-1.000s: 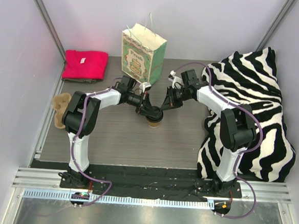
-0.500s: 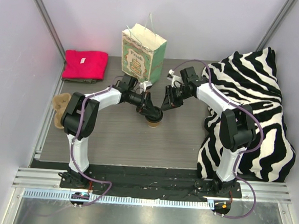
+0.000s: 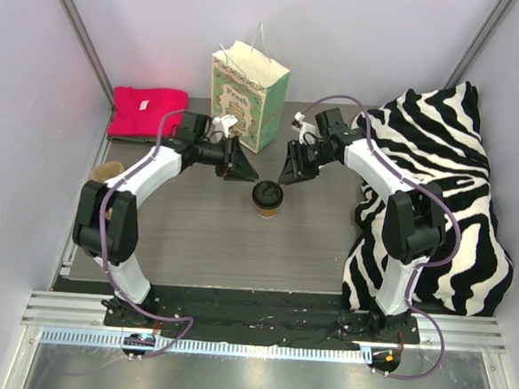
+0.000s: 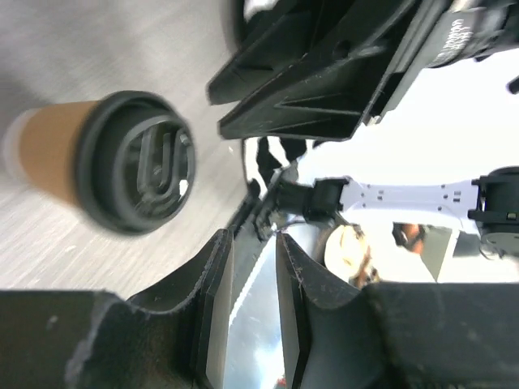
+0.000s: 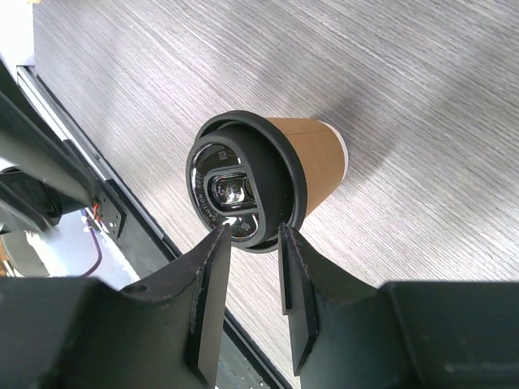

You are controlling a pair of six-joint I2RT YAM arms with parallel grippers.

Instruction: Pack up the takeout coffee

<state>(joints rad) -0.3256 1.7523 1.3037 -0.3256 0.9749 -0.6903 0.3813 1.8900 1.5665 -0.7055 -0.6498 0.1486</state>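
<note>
Left hand (image 4: 253, 247): jaws a narrow slit apart, nothing between them, empty; it hangs over the table (image 3: 194, 234) just left of the cup (image 3: 267, 204), clear of it; in the left wrist view the cup sits off to the upper left of the fingers, not in line with them. Right hand (image 5: 251, 235): jaws likewise only a slit apart, gripping nothing; it hangs just right of and slightly behind the cup, tips aimed down toward it; the right wrist view puts the lid's near edge right beyond the fingertips, but the top view shows a gap, no contact. Cup: tan paper, upright on the grey table, roughly mid-table, between the two hands and touching neither. Lid (image 3: 267, 193): black, round, seated on the cup's rim, raised sip moulding on top; seated evenly as far as the views show. Bag (image 3: 247, 97): white and green, standing upright at the far side of the table behind the left hand, handles up, apart from the cup. Red cloth (image 3: 146, 114) folded at the far left corner; zebra-striped blanket (image 3: 446, 199) heaped along the right edge, behind the right arm.
</note>
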